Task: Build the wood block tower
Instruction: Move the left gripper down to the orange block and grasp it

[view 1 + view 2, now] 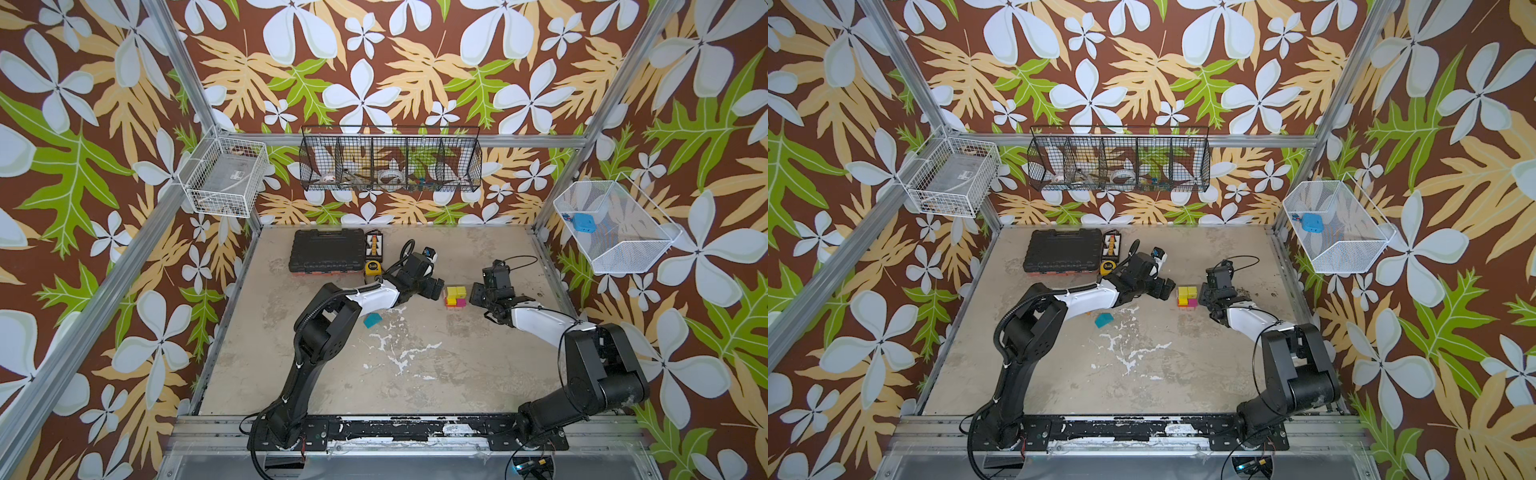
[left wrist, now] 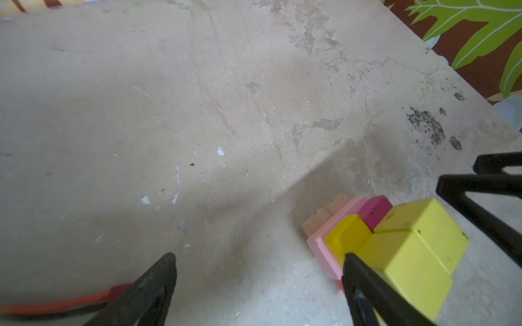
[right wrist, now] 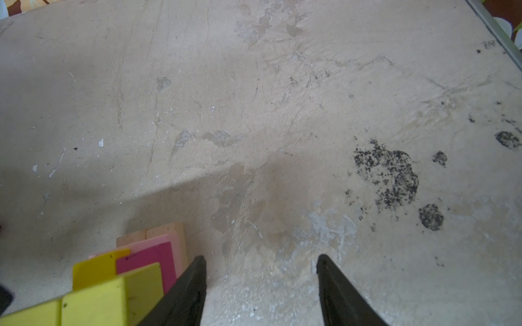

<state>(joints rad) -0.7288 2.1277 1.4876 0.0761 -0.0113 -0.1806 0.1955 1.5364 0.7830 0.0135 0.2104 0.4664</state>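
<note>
The tower (image 1: 455, 296) (image 1: 1187, 297) is a low stack right of the table's middle. In the wrist views it shows tan planks (image 2: 324, 214) at the base, a pink brick (image 2: 324, 248), a magenta brick (image 3: 147, 262) and yellow blocks (image 2: 409, 254) (image 3: 96, 304) on top. A teal wedge (image 1: 372, 320) (image 1: 1104, 319) lies alone beside the left forearm. My left gripper (image 1: 434, 289) (image 2: 259, 259) stands open just left of the tower, over bare table. The right gripper (image 1: 478, 296) (image 3: 261, 259) is open just right of it, also holding nothing.
At the back left lie a black tool case (image 1: 326, 251), a yellow tape measure (image 1: 372, 267) and a small card of bits (image 1: 374, 244). Wire baskets (image 1: 390, 160) hang on the walls. A blurred orange-red strip (image 2: 56, 306) runs beside one left finger; I cannot tell what it is.
</note>
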